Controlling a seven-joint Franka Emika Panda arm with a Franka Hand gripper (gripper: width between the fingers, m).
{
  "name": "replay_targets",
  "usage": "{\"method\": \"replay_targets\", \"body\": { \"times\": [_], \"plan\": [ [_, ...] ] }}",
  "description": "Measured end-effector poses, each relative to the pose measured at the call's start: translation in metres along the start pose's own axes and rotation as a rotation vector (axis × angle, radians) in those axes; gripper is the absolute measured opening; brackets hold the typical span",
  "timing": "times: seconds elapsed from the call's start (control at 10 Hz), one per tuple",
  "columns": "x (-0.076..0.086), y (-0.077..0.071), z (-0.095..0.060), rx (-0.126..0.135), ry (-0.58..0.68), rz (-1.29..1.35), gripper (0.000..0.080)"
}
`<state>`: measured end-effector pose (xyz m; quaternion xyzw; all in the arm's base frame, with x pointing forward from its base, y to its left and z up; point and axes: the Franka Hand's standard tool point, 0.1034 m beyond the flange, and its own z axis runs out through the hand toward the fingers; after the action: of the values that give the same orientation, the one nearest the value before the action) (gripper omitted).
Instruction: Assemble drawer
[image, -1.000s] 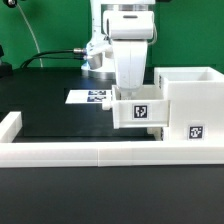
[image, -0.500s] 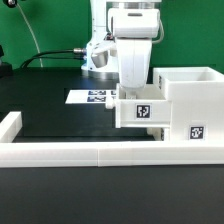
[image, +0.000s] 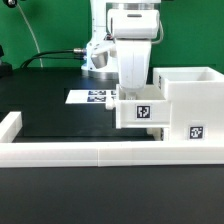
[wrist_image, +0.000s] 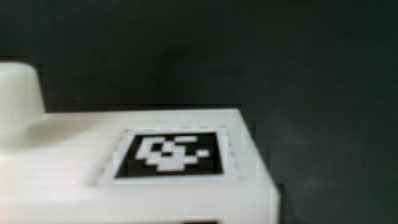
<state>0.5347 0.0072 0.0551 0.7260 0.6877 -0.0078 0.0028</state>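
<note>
Nearest, along the bottom of the exterior view, runs the long low white border wall (image: 90, 152), turning up at the lower left corner; it looks like a stop to square the parts against.

Just behind it, at the right of the frame, stands the drawer housing (image: 190, 105), a tall open-topped white box with a square tag on its lower front. It sits tight against the wall, which I judge keeps it from sliding while a tray is pushed in.

At the housing's left face, in the middle of the frame, hangs a small drawer tray (image: 141, 110), tag facing forward, level and clear of the black desk (image: 60, 120). It touches or slightly enters the housing; I cannot tell how deep. The wrist view shows the same tray (wrist_image: 169, 165) close up, blurred, with its tag on top.

Directly above the tray comes the tool (image: 137, 92), its fingers hidden behind the tray's rim, so I cannot tell whether they pinch the tray wall. The tray's raised position suggests the housing holds it as a sliding drawer.

Farther back, at centre left, the marker board (image: 88, 98) lies flat on the desk.
</note>
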Motion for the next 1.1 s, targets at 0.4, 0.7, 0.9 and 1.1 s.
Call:
{"method": "replay_targets", "body": {
  "times": [0.4, 0.7, 0.9, 1.1],
  "plan": [
    [0.0054, 0.0003, -0.0006, -0.003, -0.005, -0.034, 0.0042],
    [0.0053, 0.0003, -0.0005, -0.003, -0.005, -0.033, 0.0042],
    [0.0054, -0.0001, -0.0008, -0.001, -0.006, -0.030, 0.0132],
    [0.0069, 0.0003, -0.0078, 0.002, -0.010, -0.032, 0.0333]
  ]
}}
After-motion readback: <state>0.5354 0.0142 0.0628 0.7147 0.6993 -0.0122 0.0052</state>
